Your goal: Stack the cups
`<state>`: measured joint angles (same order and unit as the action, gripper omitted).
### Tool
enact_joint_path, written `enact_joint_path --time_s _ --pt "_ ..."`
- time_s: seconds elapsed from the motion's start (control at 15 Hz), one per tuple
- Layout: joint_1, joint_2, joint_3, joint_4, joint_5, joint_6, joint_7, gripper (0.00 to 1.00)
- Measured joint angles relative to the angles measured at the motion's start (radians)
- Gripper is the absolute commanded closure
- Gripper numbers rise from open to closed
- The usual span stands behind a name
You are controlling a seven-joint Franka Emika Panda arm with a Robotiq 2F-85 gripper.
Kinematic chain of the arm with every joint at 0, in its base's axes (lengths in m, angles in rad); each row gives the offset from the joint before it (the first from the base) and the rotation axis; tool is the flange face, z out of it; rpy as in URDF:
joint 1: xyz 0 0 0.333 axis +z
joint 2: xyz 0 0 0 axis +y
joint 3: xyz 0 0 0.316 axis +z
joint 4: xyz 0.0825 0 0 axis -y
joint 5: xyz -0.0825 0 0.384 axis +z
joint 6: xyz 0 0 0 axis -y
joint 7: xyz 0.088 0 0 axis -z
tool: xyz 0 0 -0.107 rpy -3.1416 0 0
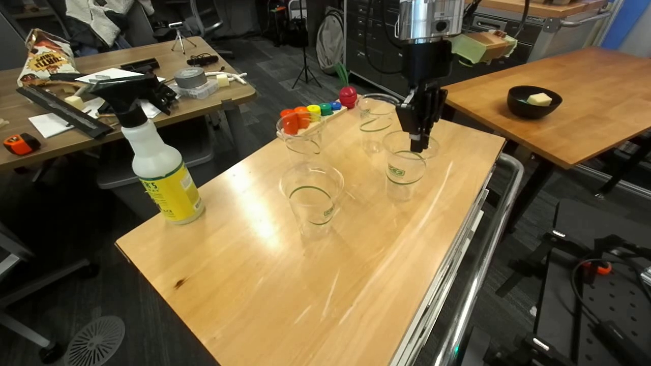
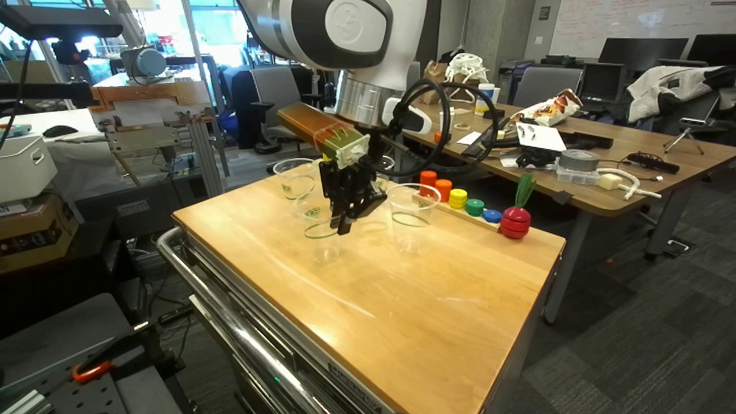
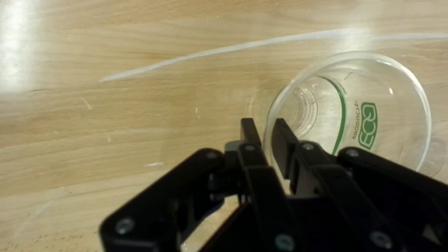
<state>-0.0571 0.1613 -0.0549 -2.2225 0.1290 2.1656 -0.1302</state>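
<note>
Several clear cups stand upright and apart on the wooden cart top. One cup (image 1: 405,175) is under my gripper (image 1: 418,145); it also shows in an exterior view (image 2: 312,213) and in the wrist view (image 3: 367,126). The other cups are a near cup (image 1: 328,211), a back cup (image 1: 376,129) and a cup by the toy (image 1: 302,145). My gripper (image 2: 342,224) points down at the cup's rim. In the wrist view, the gripper (image 3: 264,140) is slightly open, with one finger inside the cup and one outside. A narrow gap shows beside the rim.
A yellow spray bottle (image 1: 173,195) stands at the cart's edge. A rainbow-coloured toy (image 2: 458,198) with a red radish-like piece (image 2: 515,223) lies along another edge, close to the cups. A metal rail (image 1: 488,264) runs along the cart's side.
</note>
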Motion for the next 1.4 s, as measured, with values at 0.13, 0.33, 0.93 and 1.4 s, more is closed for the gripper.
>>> enact_joint_path --time_s 0.13,0.33,0.93,1.4 --pt "0.0 -0.002 0.0 0.004 0.001 0.0 0.0 0.98" --pt "-0.002 -0.004 0.0 0.006 0.009 -0.02 0.0 0.99" --pt "-0.053 -0.061 -0.019 0.089 0.061 -0.271 -0.011 0.99" --pt "-0.061 -0.104 -0.037 0.27 0.172 -0.309 -0.007 0.99"
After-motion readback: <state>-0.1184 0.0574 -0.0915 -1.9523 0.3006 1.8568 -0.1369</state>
